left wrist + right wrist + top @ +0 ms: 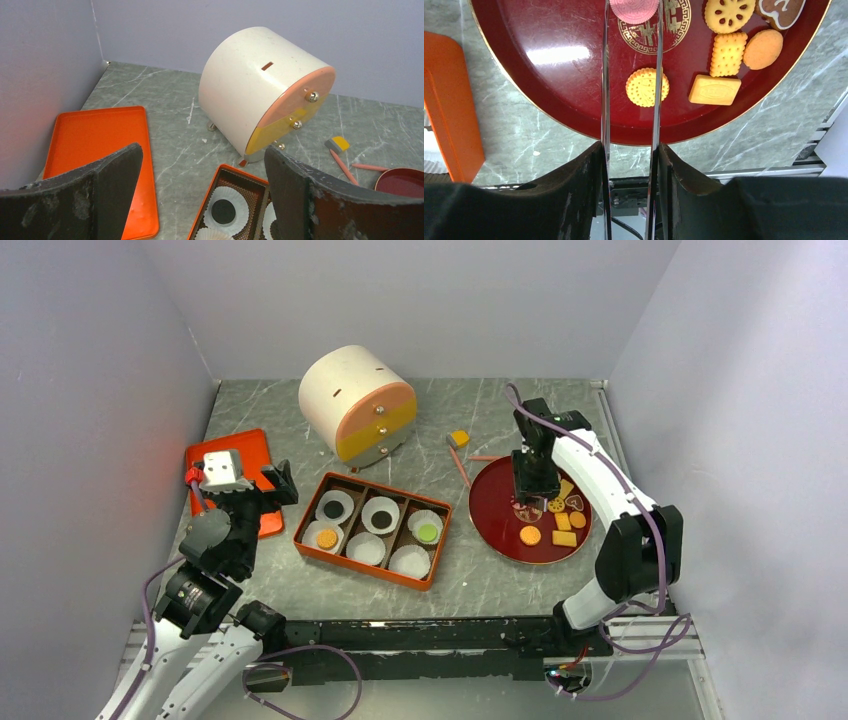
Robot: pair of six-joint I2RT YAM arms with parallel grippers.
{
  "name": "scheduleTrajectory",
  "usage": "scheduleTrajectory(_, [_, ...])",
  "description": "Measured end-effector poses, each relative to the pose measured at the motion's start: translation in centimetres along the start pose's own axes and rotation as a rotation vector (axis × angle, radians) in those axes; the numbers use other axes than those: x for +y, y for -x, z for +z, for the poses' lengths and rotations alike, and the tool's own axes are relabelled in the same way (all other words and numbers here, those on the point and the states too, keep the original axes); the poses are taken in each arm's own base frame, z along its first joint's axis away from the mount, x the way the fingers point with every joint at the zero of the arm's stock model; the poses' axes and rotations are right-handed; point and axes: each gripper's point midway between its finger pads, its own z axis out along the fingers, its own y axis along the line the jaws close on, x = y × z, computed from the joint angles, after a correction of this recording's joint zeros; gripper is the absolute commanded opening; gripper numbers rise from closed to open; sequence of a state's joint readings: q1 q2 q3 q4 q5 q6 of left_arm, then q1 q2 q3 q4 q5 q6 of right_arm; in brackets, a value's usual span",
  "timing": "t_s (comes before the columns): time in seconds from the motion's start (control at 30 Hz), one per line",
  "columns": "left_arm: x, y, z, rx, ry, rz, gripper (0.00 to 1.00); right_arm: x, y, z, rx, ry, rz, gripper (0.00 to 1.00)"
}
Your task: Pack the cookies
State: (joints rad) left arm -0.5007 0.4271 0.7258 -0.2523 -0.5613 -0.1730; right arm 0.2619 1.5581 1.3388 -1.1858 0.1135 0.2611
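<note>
Several cookies lie on the round red plate (492, 530): an orange round one (647, 87), yellow squares (714, 89) and a pink round cookie (634, 8). My right gripper (630, 150) is shut on a pair of metal tongs (605, 75), and the tong tips stand on either side of the pink cookie. The orange box (303, 528) holds white paper cups with two black cookies (381, 515), a green one (428, 532) and an orange one (327, 538). My left gripper (202, 170) hangs open and empty high over the orange lid.
A white round drawer cabinet (355, 400) with pink and yellow fronts stands behind the box. The orange lid (245, 455) lies at the left wall. Two pink sticks (460, 465) and a small orange-grey piece (459, 438) lie behind the plate.
</note>
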Motion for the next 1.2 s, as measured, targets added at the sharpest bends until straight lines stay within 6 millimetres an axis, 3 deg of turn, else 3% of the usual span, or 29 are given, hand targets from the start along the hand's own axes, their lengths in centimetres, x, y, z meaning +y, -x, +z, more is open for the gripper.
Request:
scheduleTrajectory(0.3, [0.0, 0.0, 0.0, 0.0, 0.0, 0.0, 0.96, 0.6, 1.9, -1.8, -0.07, 0.011, -0.01, 0.39])
scheduleTrajectory(0.53, [0.0, 0.0, 0.0, 0.002, 0.0, 0.001, 0.96, 3.2, 3.1, -3.9, -0.15, 0.047, -0.076, 0.38])
scheduleTrajectory(0.7, [0.0, -0.1, 0.0, 0.003, 0.0, 0.002, 0.97, 5.9, 3.2, -5.4, -0.197, 0.083, -0.156, 0.38])
scheduleTrajectory(1.2, [0.4, -0.5, 0.4, 0.01, 0.038, 0.011, 0.96, 15.0, 0.9, -8.7, -0.292, 0.227, -0.423, 0.37])
